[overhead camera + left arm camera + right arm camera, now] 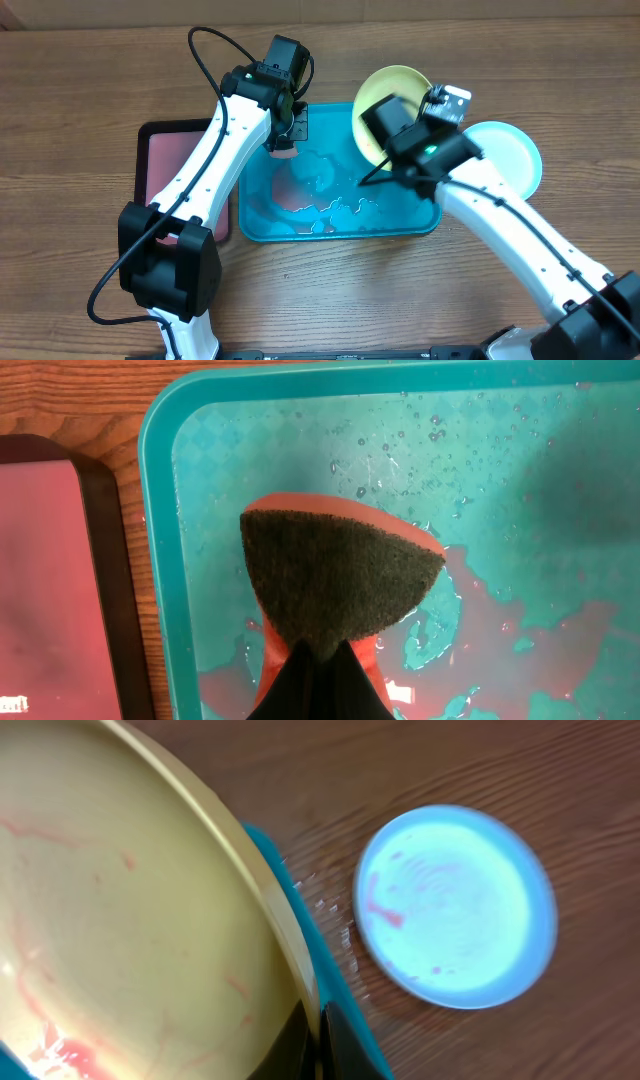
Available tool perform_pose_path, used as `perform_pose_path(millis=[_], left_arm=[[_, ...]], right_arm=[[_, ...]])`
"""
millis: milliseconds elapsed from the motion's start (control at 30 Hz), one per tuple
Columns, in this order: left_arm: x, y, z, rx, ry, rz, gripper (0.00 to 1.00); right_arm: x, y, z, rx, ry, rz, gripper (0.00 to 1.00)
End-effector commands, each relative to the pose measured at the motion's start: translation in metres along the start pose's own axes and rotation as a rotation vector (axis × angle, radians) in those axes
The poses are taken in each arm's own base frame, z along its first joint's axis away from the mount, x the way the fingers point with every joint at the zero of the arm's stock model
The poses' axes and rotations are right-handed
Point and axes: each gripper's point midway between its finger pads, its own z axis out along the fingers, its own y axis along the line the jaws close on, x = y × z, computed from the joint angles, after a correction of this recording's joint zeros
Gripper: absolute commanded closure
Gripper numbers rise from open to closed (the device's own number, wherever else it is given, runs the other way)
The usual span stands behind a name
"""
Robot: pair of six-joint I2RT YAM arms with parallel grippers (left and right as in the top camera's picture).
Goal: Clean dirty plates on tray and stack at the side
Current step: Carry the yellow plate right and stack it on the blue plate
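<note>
Tray (300, 232) — turquoise, rectangular, lying flat at mid-table with its long side parallel to the near edge. The floor is wet, with pinkish-red puddles.

Yellow-green plate (395, 80) — tipped steeply on edge over the tray's far right corner. Its inner face is streaked red, and the right gripper (315, 1045) pinches its rim.

Pale mint-blue plate (510, 155) — flat on the wood toward the right edge, just beside the tray, with faint red marks inside.

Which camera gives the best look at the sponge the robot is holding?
The left wrist view: the sponge fills the middle, dark scouring face toward the camera, pinched by the left gripper over the tray. Overhead shows only a pinkish sliver under that gripper. The right wrist view misses it.
</note>
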Motion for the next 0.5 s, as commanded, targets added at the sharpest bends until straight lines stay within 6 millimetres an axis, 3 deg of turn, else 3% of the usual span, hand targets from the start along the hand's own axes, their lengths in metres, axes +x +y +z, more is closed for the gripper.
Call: perform_pose_path(millis=[0,100,267,367,467], left_arm=[[0.001,0.002,0.0,-0.013,-0.003,-0.01,0.96],[0.001,0.002,0.0,-0.013,-0.003,-0.013,0.96],[0.001,0.002,0.0,-0.012,-0.003,-0.017,0.96],[0.001,0.001,0.0,-0.011,-0.003,-0.015,0.96],[0.001,0.001,0.0,-0.011,-0.004,-0.015,0.96]], right_arm=[[0.015,0.019,0.004,-0.288,0.221,-0.127,0.96],[0.0,0.004,0.019,-0.366,0.283,-0.03,0.96],[-0.032,-0.065,0.058,-0.33,0.316,0.222,0.96],[-0.031,-0.111,0.087,-0.245,0.34,0.337,0.96],[-0.016,-0.149,0.119,-0.164,0.398,0.433,0.96]])
